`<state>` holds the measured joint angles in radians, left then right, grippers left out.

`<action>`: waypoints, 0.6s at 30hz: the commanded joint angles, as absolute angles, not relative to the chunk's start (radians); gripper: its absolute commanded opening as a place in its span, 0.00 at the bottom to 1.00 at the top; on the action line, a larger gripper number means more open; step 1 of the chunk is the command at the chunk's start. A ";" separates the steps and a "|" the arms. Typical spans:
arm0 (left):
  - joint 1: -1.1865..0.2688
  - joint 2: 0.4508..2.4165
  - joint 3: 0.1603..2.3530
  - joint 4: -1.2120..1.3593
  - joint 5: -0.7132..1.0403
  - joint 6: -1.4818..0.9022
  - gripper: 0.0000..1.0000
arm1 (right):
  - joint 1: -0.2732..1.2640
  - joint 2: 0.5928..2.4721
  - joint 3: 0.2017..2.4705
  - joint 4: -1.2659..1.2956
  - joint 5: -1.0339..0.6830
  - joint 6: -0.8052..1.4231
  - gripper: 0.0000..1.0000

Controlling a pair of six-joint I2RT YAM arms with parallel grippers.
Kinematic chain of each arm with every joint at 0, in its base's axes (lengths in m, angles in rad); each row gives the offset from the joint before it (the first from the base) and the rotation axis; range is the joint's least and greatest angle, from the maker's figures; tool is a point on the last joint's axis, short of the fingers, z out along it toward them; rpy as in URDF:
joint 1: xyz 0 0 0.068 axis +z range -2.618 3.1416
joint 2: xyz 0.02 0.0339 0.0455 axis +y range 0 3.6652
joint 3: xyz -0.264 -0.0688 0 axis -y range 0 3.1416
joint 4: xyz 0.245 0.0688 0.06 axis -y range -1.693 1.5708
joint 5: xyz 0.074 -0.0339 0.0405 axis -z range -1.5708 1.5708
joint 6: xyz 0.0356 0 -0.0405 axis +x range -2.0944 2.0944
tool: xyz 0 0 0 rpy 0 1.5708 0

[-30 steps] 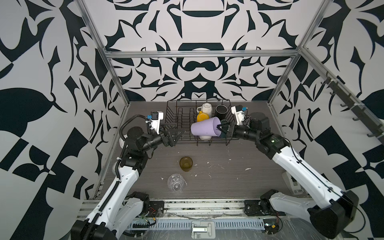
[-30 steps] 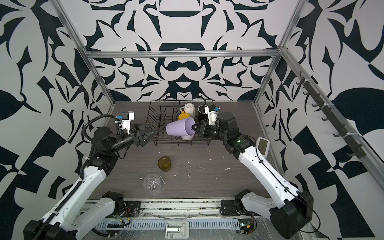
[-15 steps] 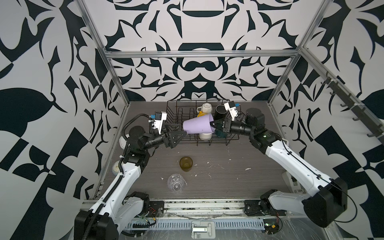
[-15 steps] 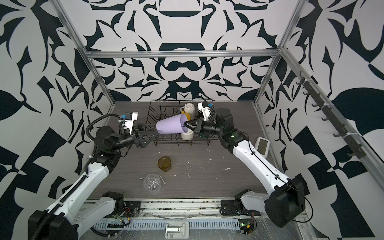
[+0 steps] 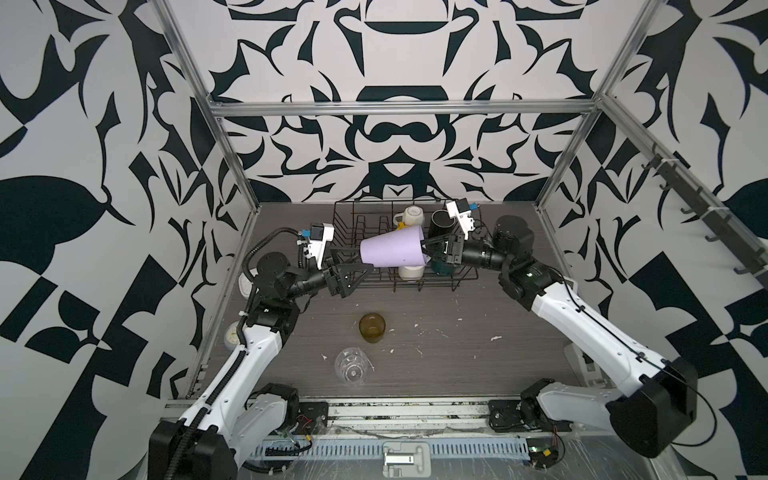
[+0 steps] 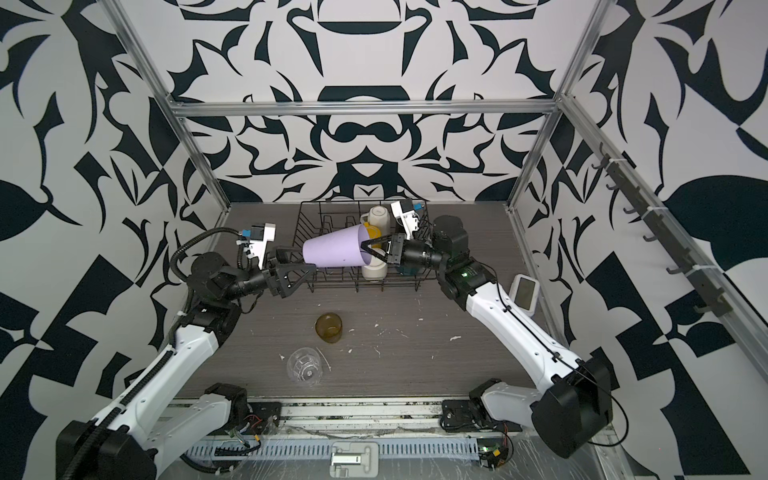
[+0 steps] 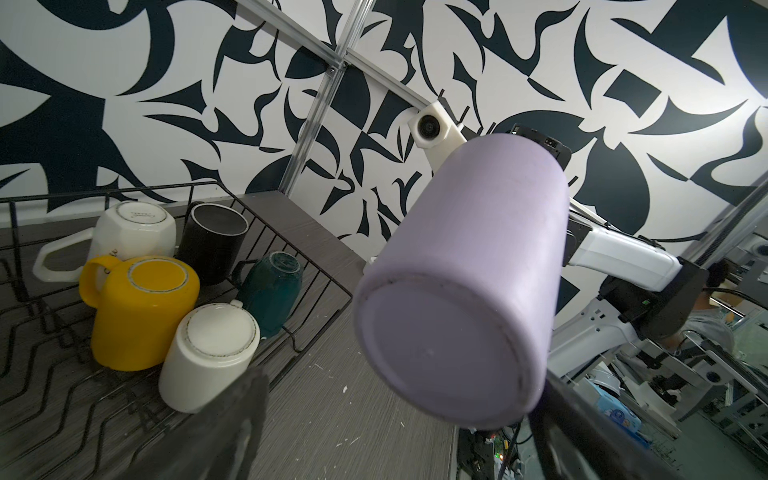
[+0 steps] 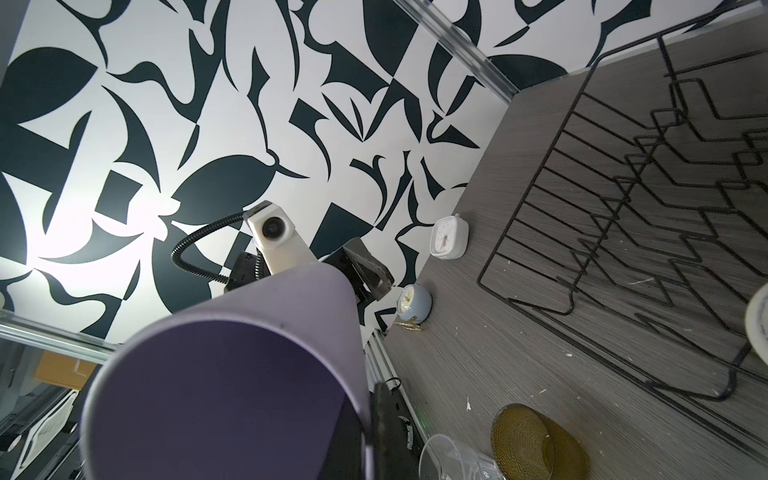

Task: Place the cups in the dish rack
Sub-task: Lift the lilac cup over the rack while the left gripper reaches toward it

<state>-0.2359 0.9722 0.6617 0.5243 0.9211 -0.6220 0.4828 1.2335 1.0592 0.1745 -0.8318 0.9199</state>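
Observation:
The lilac tumbler (image 5: 390,251) (image 6: 336,251) hangs on its side above the dish rack (image 5: 365,224) (image 6: 311,232), base toward the left. My right gripper (image 5: 424,249) (image 8: 370,428) is shut on its rim. My left gripper (image 5: 360,261) (image 6: 308,259) stands open at the tumbler's base (image 7: 440,345), one finger (image 7: 237,415) on each side; whether they touch it does not show. Upside down in the rack sit a white mug (image 7: 133,228), black mug (image 7: 214,241), yellow mug (image 7: 141,311), teal mug (image 7: 272,291) and another white mug (image 7: 208,353). On the table stand the amber glass (image 5: 372,327) and clear glass (image 5: 352,365).
Two small clocks (image 8: 449,237) (image 8: 413,301) sit by the left wall. A white device (image 6: 524,291) lies at the right edge. White crumbs dot the grey table (image 5: 436,332). The rack's left half (image 8: 623,187) holds no cups.
The right arm has carried the tumbler leftward over the rack. The left gripper, still open, has barely moved; the base was brought to it.

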 commanded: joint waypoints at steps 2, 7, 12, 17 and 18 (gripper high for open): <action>-0.233 0.971 0.677 0.598 0.955 -0.649 0.99 | 0.504 1.244 1.089 0.266 -0.858 0.939 0.00; -0.233 0.965 0.672 0.632 0.974 -0.668 0.99 | 0.522 1.266 1.089 0.288 -0.852 0.947 0.00; -0.233 0.965 0.667 0.651 0.985 -0.678 0.99 | 0.538 1.291 1.094 0.320 -0.850 0.961 0.00; -0.233 0.966 0.664 0.689 1.000 -0.706 0.99 | 0.549 1.311 1.100 0.343 -0.846 0.972 0.00; -0.233 0.966 0.662 0.700 1.006 -0.715 0.99 | 0.551 1.315 1.101 0.349 -0.844 0.975 0.00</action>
<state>-0.2356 0.9718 0.6617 0.6334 0.9733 -0.6849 0.5430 1.3266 1.0592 0.2592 -0.8345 0.9611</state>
